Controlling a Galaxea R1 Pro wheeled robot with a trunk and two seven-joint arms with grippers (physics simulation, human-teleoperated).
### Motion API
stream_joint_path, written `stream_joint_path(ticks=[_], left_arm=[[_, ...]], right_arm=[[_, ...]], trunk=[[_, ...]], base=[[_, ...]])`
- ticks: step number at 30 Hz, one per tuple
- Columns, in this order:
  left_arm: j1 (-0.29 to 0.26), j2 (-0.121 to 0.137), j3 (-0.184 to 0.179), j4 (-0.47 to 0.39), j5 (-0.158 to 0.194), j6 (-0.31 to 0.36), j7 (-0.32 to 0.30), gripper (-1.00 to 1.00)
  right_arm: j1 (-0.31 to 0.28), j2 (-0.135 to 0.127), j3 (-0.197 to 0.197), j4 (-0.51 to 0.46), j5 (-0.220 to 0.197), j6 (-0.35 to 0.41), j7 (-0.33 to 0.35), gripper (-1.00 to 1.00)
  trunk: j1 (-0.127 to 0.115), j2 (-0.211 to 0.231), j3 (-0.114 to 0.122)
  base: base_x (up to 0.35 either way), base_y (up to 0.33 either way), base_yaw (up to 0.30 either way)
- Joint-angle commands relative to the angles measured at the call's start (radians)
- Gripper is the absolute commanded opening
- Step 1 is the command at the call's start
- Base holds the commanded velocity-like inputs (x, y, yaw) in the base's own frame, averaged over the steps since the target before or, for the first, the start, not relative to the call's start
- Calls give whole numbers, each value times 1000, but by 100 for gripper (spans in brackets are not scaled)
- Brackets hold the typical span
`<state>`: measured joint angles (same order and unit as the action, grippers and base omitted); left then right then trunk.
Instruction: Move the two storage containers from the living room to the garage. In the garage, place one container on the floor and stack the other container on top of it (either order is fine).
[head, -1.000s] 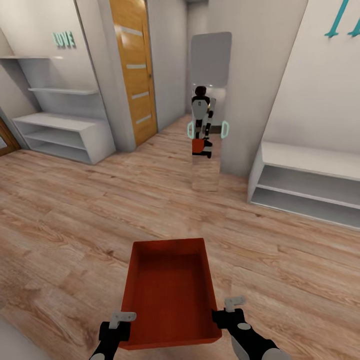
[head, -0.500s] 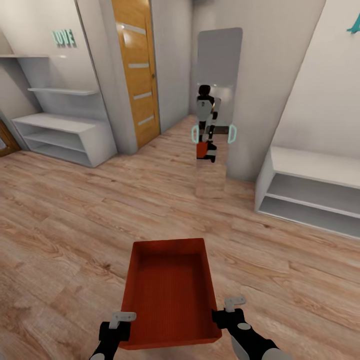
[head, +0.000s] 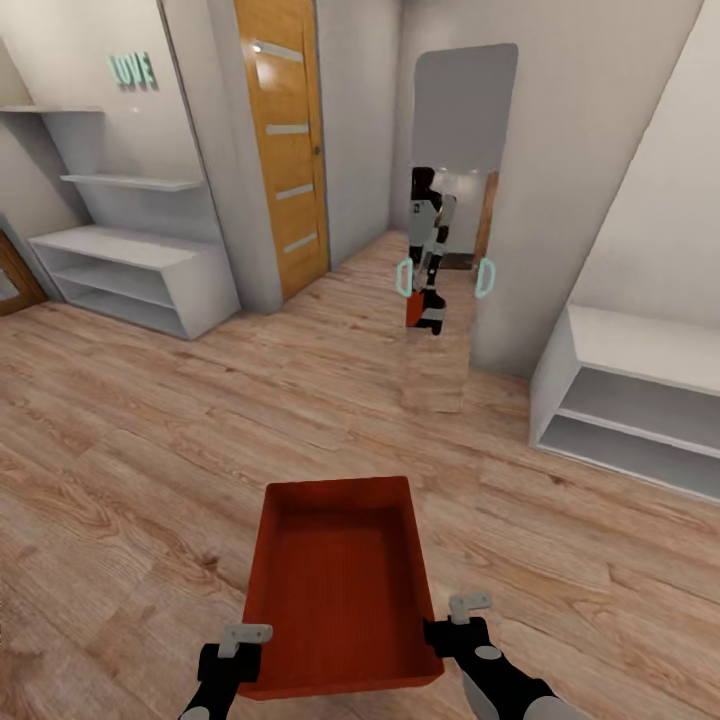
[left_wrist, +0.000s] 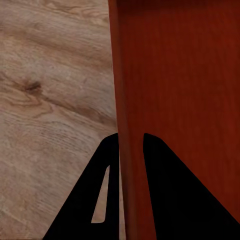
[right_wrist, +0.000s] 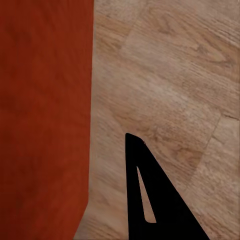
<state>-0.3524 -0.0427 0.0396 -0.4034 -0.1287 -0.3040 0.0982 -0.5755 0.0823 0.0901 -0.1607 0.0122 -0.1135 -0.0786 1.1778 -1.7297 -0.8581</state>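
Carried low in front of the trunk: one orange-red tub (head: 342, 585), topless, ribbed inside, long axis pointing away, held above a light wood-plank floor (head: 130, 460). Hands at the near corners from both sides. Left hand (head: 236, 655) at the near left corner; in the left wrist view, the two dark fingers (left_wrist: 107, 185) straddling the tub's wall (left_wrist: 131, 150), one outside and one inside, standing apart around the rim. Right hand (head: 452, 630) at the near right corner; in the right wrist view, one dark finger (right_wrist: 150, 195) standing clear of the tub's outer wall (right_wrist: 45, 120) with floor between them, the other finger hidden, so grasp or release cannot be told there.

Ahead, a tall mirror (head: 462, 200) leaning against a pale wall, reflecting the robot (head: 428, 250) with an orange-red shape at its front. Left of the mirror, a narrow passage with plank flooring running away, and a wooden door (head: 285, 140) with pale horizontal insets. Further left, white open shelving (head: 135, 265) low against the wall, with teal letters (head: 131, 70) mounted above. At the right, another low white shelf unit (head: 630, 400) against a slanted pale wall. Brown frame edge (head: 15, 275) at the far left. Second tub not located.
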Motion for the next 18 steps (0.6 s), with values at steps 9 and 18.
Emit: stream_joint_path(ticks=[9, 18], left_arm=[[0, 1, 8, 2, -3, -4, 14, -100], [0, 1, 8, 2, -3, -4, 14, -100]], right_arm=[[-1, -4, -9, 0, 5, -3, -13, -100], [-1, -4, -9, 0, 5, -3, -13, -100]], trunk=[[1, 0, -9], [1, 0, -14]], base=[[346, 0, 215], [346, 0, 89]])
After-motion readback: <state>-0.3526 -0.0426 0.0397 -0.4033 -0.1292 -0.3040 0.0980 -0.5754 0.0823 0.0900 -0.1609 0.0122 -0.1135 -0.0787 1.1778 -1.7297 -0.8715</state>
